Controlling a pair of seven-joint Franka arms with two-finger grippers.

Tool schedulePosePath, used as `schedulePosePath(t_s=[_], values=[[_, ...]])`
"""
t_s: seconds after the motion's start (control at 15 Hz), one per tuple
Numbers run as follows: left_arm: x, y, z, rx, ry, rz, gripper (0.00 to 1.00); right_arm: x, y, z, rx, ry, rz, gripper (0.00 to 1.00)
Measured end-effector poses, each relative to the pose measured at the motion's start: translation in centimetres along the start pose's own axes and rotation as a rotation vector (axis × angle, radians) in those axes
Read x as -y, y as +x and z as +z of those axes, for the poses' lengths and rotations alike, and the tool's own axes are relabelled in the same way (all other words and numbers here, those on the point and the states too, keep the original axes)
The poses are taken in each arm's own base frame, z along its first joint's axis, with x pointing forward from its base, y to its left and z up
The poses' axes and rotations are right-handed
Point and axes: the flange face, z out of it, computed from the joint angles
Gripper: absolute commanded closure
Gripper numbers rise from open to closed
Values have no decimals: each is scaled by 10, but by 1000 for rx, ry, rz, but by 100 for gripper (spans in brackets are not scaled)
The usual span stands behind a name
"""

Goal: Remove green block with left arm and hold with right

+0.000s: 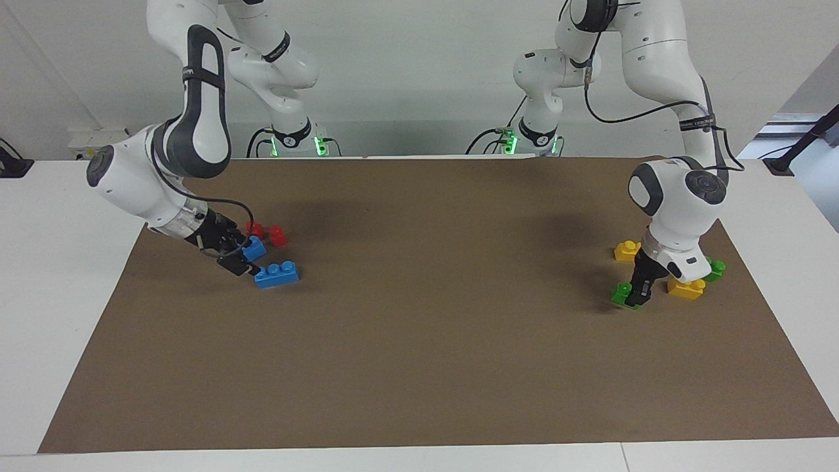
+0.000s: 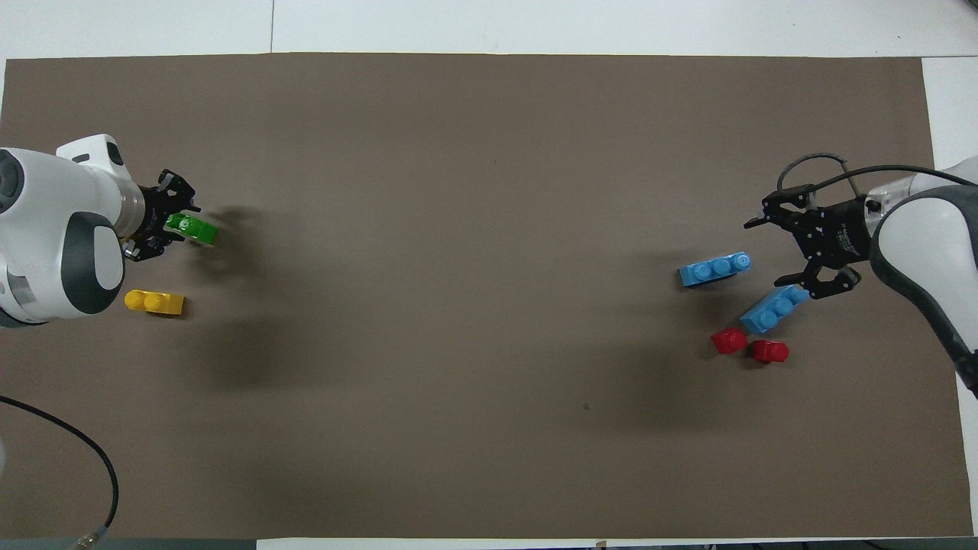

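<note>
- As you read the facing view from nine o'clock to three o'clock, the right arm comes first. It reaches down over the brown mat (image 1: 419, 341) that covers the white tabletop (image 1: 65, 295).
- Your right hand (image 1: 239, 261) has its fingers spread apart with nothing between them. It hangs well above the mat at ten o'clock from the long blue brick (image 1: 276, 274), just beside that brick's end.
- A second blue brick (image 1: 255, 248) lies at eleven o'clock from the long one, close by the hand.
- Two red pieces (image 1: 254, 229) (image 1: 278, 235) sit side by side at twelve o'clock from the long blue brick.
- The middle of the mat carries only shadows.
- At the three o'clock end, your left hand (image 1: 639, 293) points straight down with its fingers at the green block (image 1: 619, 293). You cannot tell whether they clamp it or have let go.
- The green block is down at the mat, toward the left arm's end.
- One yellow brick (image 1: 626, 250) lies at twelve o'clock from it, and another yellow brick (image 1: 685, 288) at three o'clock.
- A second green brick (image 1: 716, 268) peeks from under the left wrist at two o'clock.
</note>
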Motion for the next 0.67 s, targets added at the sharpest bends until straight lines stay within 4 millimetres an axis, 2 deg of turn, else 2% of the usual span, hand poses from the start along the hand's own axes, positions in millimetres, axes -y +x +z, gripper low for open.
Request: schedulePosePath(t_s=[0.27, 0.53, 0.67], values=[[-2, 2, -4, -7, -8, 77, 0, 11, -38, -65, -79, -81, -297, 0], [-8, 12, -17, -27, -29, 124, 0, 11, -90, -109, -174, -177, -569, 0], [-13, 15, -31, -26, -28, 180, 0, 9, -109, -132, -200, -212, -715, 0]])
